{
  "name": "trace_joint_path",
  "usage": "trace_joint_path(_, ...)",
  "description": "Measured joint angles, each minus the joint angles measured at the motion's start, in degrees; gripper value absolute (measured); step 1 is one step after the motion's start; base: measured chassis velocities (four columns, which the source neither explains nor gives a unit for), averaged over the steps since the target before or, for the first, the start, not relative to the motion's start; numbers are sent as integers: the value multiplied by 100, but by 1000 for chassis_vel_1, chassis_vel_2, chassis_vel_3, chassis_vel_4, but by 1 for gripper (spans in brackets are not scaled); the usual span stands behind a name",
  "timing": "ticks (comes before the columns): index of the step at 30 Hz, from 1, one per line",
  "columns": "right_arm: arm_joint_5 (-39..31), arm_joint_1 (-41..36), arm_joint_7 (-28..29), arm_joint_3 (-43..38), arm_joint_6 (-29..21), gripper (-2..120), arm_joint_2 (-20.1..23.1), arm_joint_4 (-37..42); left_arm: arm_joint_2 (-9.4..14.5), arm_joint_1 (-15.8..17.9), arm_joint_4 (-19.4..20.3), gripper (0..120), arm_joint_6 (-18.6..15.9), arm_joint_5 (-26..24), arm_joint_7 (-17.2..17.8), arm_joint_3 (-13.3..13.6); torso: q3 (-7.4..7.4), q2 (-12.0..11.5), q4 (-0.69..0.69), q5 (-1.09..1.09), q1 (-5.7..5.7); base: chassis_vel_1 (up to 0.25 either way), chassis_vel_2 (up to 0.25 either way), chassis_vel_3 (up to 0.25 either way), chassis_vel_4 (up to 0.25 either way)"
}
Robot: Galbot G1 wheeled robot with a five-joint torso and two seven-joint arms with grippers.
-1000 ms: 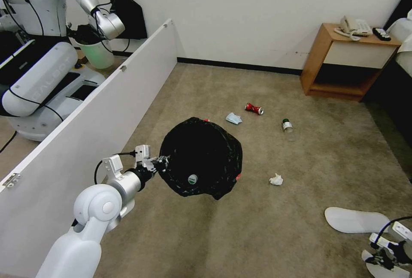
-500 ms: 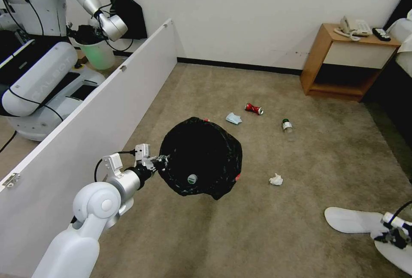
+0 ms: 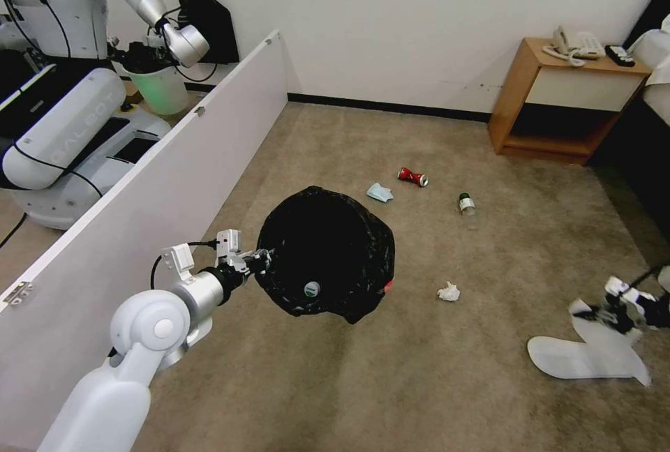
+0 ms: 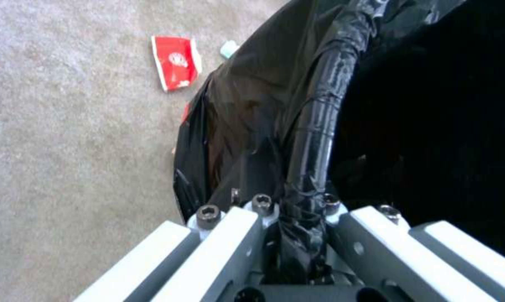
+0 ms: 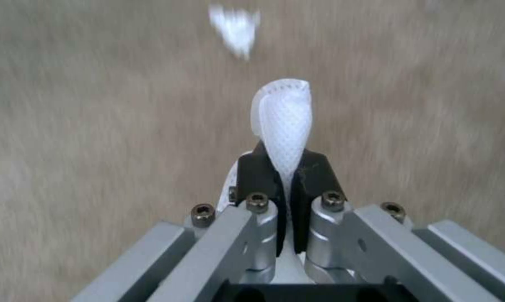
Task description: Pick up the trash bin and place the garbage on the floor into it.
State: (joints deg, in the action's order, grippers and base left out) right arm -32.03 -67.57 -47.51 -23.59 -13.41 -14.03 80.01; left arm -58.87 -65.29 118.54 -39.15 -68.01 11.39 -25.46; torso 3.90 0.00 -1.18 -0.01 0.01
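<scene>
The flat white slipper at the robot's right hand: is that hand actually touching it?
Touching. The right wrist view shows the right hand shut, its black pads pinching the white mesh slipper between them.

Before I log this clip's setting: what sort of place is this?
Likely a hotel-style bedroom: a wooden nightstand carrying a desk phone, wall-to-wall carpet, and a white slipper on it.
</scene>
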Motion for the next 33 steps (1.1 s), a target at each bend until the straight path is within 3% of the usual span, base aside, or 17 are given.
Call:
trace_joint_path(6, -521, 155, 368, -127, 57, 1, 84, 612, 97, 62, 74, 0, -16, -171, 137, 32, 0, 0, 0, 0, 0, 0, 0, 0, 0)
trace_joint_path(11, -1251, 346, 810, -286, 91, 1, 139, 1411, 74, 283, 108, 0, -17, -290, 340, 224, 0, 0, -1, 0, 0, 0, 0, 0, 0)
trace_joint_path(21, -1809, 756, 1393, -359, 315, 1, 138, 1928, 56, 506, 80, 0, -19, -281, 536, 568, 0, 0, -1, 0, 0, 0, 0, 0, 0)
trace_joint_path(33, -2075, 1083, 1937, -413, 606, 1, -77, 2377, 267, 583, 230, 0, -238, -574, 1349, 1044, -1, 1, -1, 1, 0, 0, 0, 0, 0)
